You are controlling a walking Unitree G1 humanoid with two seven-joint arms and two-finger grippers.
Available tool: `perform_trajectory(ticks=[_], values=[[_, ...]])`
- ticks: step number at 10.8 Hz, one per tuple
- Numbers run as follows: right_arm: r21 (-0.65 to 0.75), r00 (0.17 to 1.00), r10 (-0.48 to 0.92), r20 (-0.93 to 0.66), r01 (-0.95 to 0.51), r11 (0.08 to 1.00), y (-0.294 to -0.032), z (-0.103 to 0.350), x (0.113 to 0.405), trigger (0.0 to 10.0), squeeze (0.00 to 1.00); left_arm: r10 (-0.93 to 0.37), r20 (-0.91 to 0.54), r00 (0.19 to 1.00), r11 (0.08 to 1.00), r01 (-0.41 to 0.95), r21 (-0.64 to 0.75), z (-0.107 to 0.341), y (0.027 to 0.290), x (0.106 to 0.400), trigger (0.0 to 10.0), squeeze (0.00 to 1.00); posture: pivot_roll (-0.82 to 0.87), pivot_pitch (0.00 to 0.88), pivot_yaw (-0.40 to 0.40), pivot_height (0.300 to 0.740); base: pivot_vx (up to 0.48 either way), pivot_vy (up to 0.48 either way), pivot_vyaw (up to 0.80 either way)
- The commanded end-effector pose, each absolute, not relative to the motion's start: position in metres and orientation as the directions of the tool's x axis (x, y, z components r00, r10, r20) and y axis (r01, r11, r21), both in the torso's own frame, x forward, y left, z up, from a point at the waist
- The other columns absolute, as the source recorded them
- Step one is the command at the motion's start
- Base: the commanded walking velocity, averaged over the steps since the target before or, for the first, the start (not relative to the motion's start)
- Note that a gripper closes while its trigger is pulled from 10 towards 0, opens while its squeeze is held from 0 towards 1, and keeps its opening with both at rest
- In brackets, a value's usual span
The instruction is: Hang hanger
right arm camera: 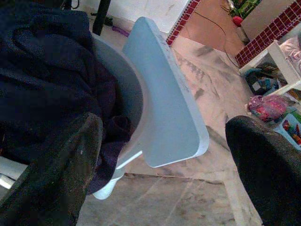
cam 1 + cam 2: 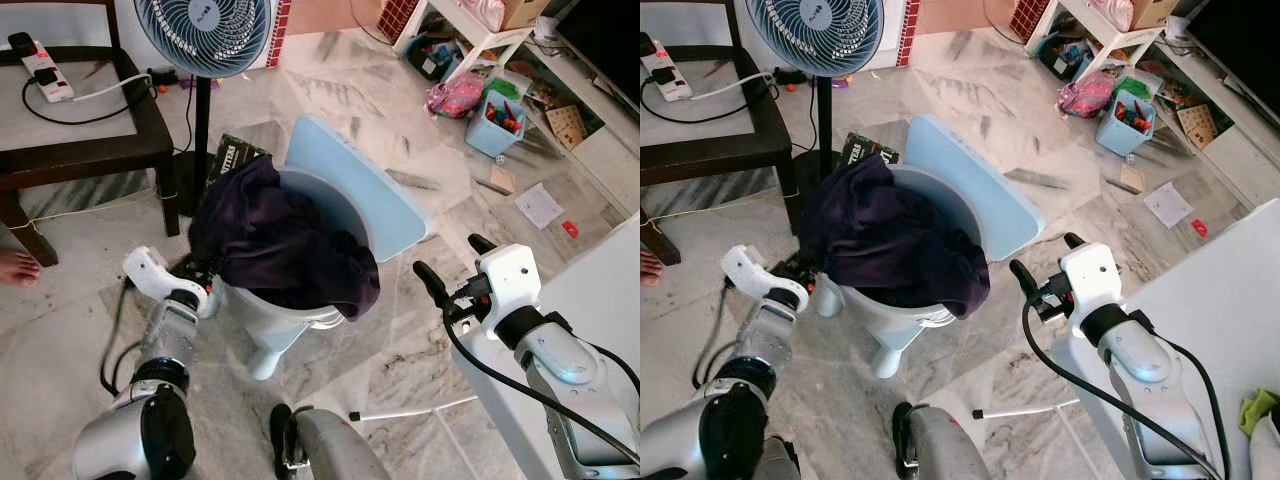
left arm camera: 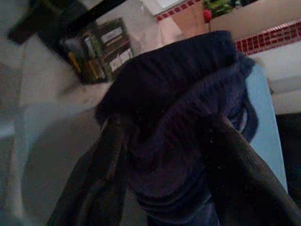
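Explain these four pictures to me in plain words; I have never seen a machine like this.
This is a walking humanoid robot with two silver arms, each ending in a gripper of two long black fingers. The two wide pictures come from cameras on its head, looking down at a marble floor. The two close pictures come from cameras on its wrists.

Before it stands a pale blue bin with its lid up, and dark purple clothing heaped over the rim. The left gripper is at that clothing, its fingers on either side of the fabric. The right gripper is open and holds nothing. A standing fan is behind the bin.
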State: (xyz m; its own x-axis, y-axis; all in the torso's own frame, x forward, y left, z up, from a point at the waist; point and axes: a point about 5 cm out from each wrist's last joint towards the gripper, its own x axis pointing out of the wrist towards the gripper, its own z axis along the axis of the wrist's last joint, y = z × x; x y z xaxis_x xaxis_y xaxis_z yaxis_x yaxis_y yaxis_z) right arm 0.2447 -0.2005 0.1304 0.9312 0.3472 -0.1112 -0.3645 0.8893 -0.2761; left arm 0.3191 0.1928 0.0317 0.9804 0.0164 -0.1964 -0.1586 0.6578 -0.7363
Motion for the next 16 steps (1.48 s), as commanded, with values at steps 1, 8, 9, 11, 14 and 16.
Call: perform_trajectory(ticks=[1,8,9,11,14,16], values=[[-0.295,0.937,0.329,-0.12,-0.35,0.889,-0.209,0.133,0.243,10.0,0.0,-0.017,-0.216,0.976,0.579,-0.167,-0.798,0.023,0.184,0.314,10.0,1.0,-0.34,0.203,-0.293,0.74,0.0,0.0,0.0],[-0.3,0.934,0.339,-0.118,-0.358,0.884,-0.207,0.134,0.243,10.0,0.0,-0.073,-0.303,0.95,0.507,-0.226,-0.832,0.015,0.18,0.311,10.0,0.11,-0.35,0.209,-0.291,0.74,0.0,0.0,0.0],[-0.299,0.934,0.339,-0.116,-0.358,0.884,-0.207,0.134,0.243,10.0,0.0,-0.054,-0.305,0.951,0.507,-0.237,-0.829,0.014,0.186,0.309,10.0,0.1,-0.35,0.21,-0.29,0.74,0.0,0.0,0.0],[-0.298,0.934,0.338,-0.114,-0.357,0.885,-0.206,0.134,0.243,10.0,0.0,-0.013,-0.283,0.959,0.497,-0.24,-0.834,0.017,0.194,0.31,0.0,0.0,-0.35,0.208,-0.287,0.74,0.0,0.0,0.0],[-0.298,0.936,0.334,-0.112,-0.353,0.887,-0.206,0.133,0.244,10.0,0.0,-0.009,-0.282,0.959,0.509,-0.239,-0.827,0.019,0.195,0.312,0.0,0.0,-0.35,0.205,-0.283,0.74,0.0,0.0,0.0],[-0.299,0.936,0.335,-0.11,-0.353,0.887,-0.206,0.133,0.244,10.0,0.0,-0.026,-0.299,0.954,0.539,-0.239,-0.808,0.017,0.192,0.312,6.3,0.0,-0.35,0.204,-0.283,0.74,0.0,0.0,0.0]])
